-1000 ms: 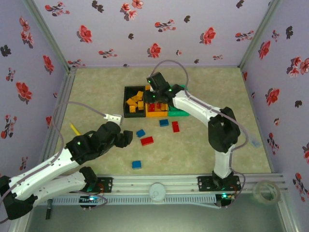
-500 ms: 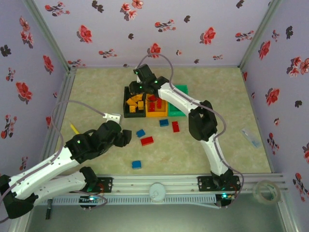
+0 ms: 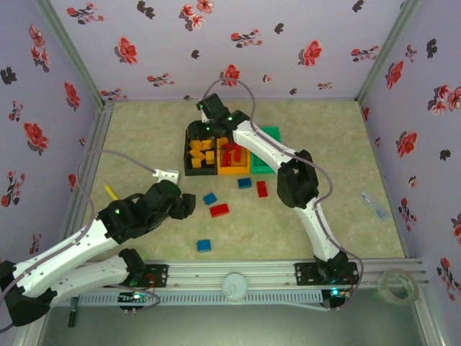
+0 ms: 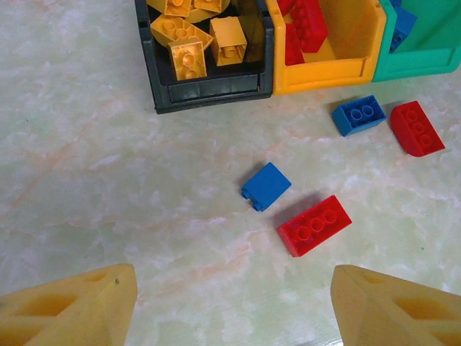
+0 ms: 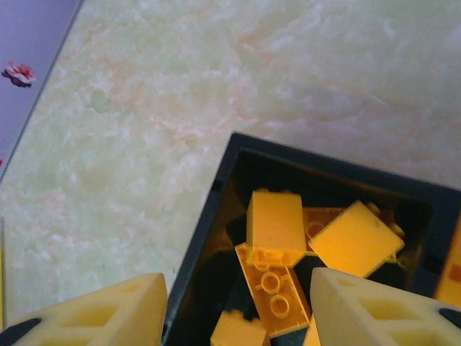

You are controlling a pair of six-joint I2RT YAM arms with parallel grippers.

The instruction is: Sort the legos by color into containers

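Three joined containers stand mid-table: a black bin with several orange-yellow legos, an orange bin with red ones, and a green bin. My right gripper hangs open over the black bin's far-left corner, holding nothing. My left gripper is open above bare table. Ahead of it lie a blue lego and a red lego. Another blue and another red lie by the bins. A third blue lego sits nearer the arm bases.
Floral walls close in the table on three sides. A yellow stick lies at the left. A clear piece lies at the right, and a tape roll sits beyond the near rail.
My right gripper has swung left from above the orange bin to the black bin's far-left corner. The left arm and the loose legos have not moved.
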